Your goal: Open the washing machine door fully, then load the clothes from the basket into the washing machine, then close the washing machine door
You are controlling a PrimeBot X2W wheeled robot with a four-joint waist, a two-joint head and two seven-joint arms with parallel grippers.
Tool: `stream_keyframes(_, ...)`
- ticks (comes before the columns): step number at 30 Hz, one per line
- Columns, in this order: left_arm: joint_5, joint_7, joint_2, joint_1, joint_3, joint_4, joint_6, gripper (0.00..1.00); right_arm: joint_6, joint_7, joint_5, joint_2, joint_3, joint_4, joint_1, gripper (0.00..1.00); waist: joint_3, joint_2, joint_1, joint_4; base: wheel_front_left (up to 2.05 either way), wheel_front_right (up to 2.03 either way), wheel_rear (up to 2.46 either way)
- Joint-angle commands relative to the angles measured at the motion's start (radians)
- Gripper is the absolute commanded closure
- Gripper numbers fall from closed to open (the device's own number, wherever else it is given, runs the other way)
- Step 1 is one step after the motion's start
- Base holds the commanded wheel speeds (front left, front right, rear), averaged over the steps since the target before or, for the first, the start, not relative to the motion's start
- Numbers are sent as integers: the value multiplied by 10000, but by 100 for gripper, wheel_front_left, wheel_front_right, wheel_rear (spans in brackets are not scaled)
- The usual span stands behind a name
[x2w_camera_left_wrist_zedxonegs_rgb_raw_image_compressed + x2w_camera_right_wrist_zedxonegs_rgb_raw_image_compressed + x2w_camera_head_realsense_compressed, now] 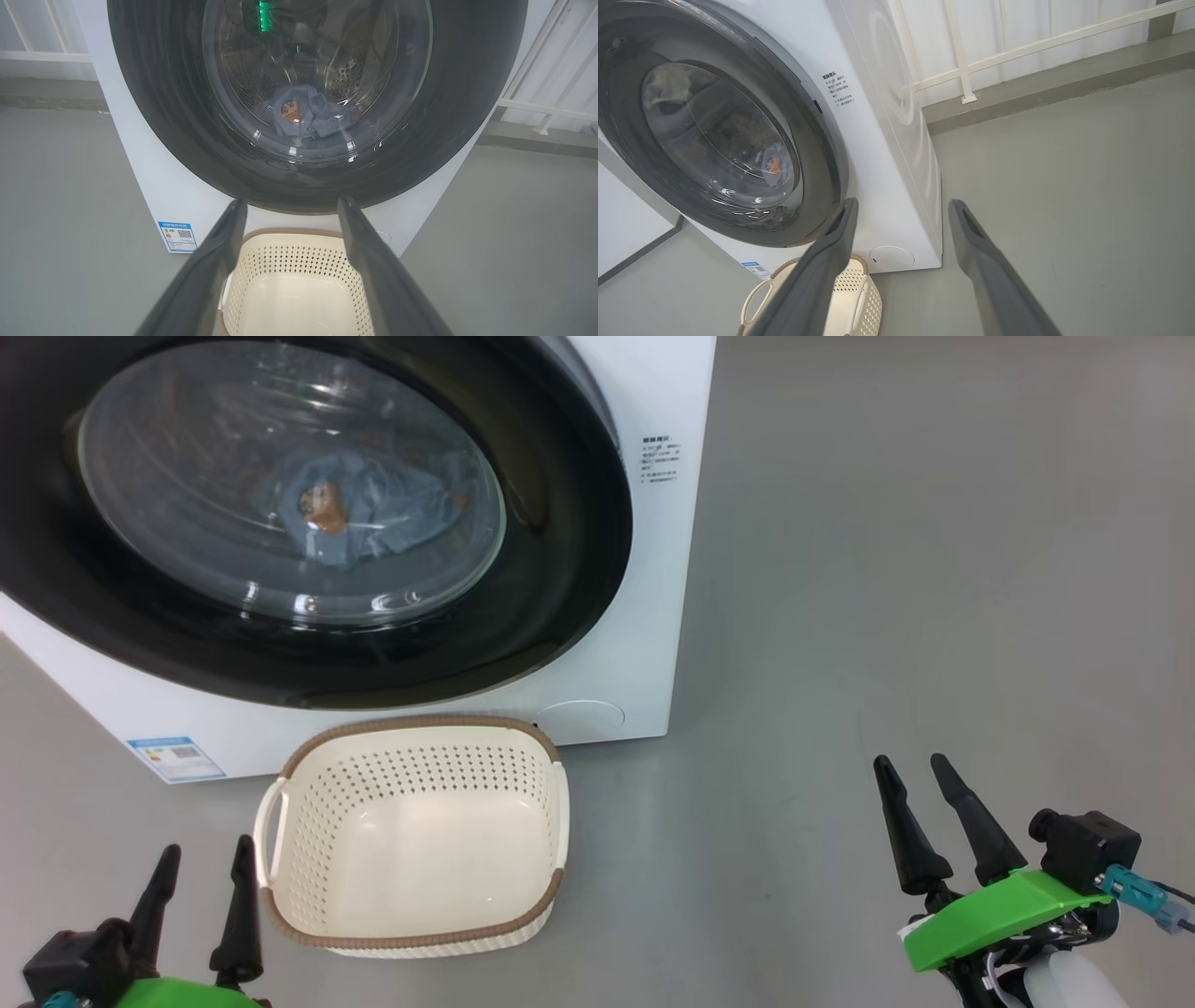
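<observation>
The washing machine (644, 644) fills the upper left of the head view. Its round black-rimmed door (560, 551) sits flush against the front, and blue clothes (364, 513) with an orange-brown figure lie behind the glass inside the drum. The same clothes (303, 116) show through the door glass (317, 74) in the left wrist view. The cream basket (415, 747) stands on the floor just in front of the machine with nothing in it. My left gripper (205, 868) is open at the lower left beside the basket. My right gripper (915, 775) is open at the lower right, apart from everything.
Grey floor (934, 569) stretches to the right of the machine. A blue label (175, 758) marks the machine's lower left corner. In the right wrist view a white railing (1017, 46) and a low kerb run along the wall behind the machine (896, 140).
</observation>
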Motion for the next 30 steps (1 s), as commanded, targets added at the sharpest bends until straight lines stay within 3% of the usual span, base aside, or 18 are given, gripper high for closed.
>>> stream_keyframes(1,77,-63,241,-98,396,-177,-16,0,-13,-48,-103,-61,169,-294,48,0,-9,0,0,-30,0,0,0)
stream_keyframes(22,414,-63,11,62,753,11,-16,0,-13,-48,-155,-49,102,-367,344,0,-185,0,0,-110,0,0,0)
stream_keyframes(23,289,1,-201,199,369,192,0,100,0,1,-24,15,-60,-113,353,100,-184,0,0,-109,0,0,0)
stream_keyframes(30,-20,92,-580,294,274,622,2,100,0,84,236,185,-30,353,603,100,-200,0,3,-106,0,0,0)
